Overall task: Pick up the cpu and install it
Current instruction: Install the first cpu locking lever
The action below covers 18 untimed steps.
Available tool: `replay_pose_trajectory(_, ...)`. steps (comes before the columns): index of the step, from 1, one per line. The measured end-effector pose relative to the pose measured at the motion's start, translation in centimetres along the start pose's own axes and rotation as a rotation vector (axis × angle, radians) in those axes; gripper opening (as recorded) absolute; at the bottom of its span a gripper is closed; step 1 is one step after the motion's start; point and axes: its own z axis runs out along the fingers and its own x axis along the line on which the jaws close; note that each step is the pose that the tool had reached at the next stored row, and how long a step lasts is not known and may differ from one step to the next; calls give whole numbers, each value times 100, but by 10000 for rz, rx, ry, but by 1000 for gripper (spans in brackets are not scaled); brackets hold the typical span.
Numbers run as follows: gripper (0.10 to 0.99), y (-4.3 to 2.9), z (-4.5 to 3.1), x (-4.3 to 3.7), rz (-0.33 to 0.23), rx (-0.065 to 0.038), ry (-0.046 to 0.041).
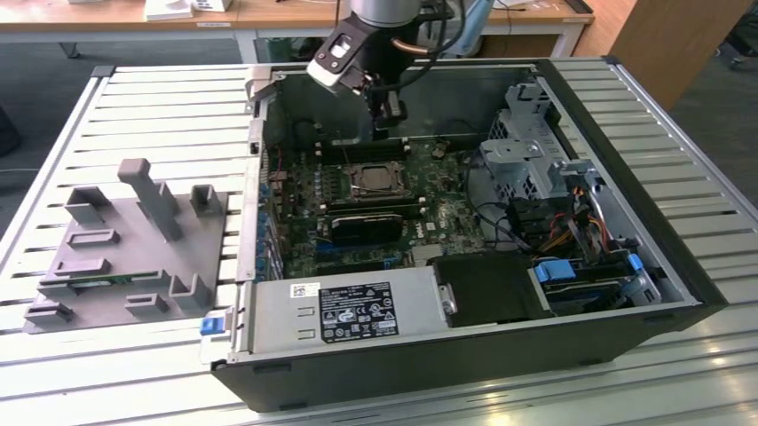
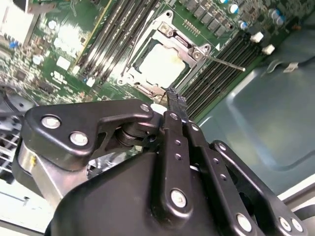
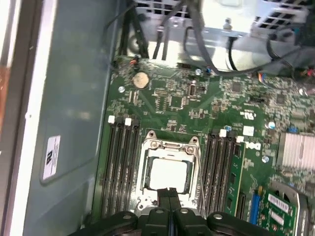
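Cpu [image 3: 169, 175] seated beneath closed, empty hand [image 3: 171, 192].

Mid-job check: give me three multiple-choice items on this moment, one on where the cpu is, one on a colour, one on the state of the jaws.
1. Where is the cpu?
A) on the grey fixture
B) in the socket
C) between the jaws

2. What colour is the motherboard?
A) green
B) red
C) white

3. How do the jaws of the gripper stand?
A) wide open
B) shut on the cpu
C) shut, with nothing held

Answers:
1 B: its silvery top lies inside the socket's metal frame.
2 A: the board is green in both wrist views.
3 C: the jaws meet with nothing between them.
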Motion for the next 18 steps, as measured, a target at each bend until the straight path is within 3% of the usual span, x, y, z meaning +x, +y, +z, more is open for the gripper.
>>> replay_pose_trajectory(3,106,0,2,0,-442,12,10)
replay_pose_trajectory(11,106,-3,10,0,-996,31,26)
replay_pose_trajectory(18,106,-3,23,0,-2255,67,55)
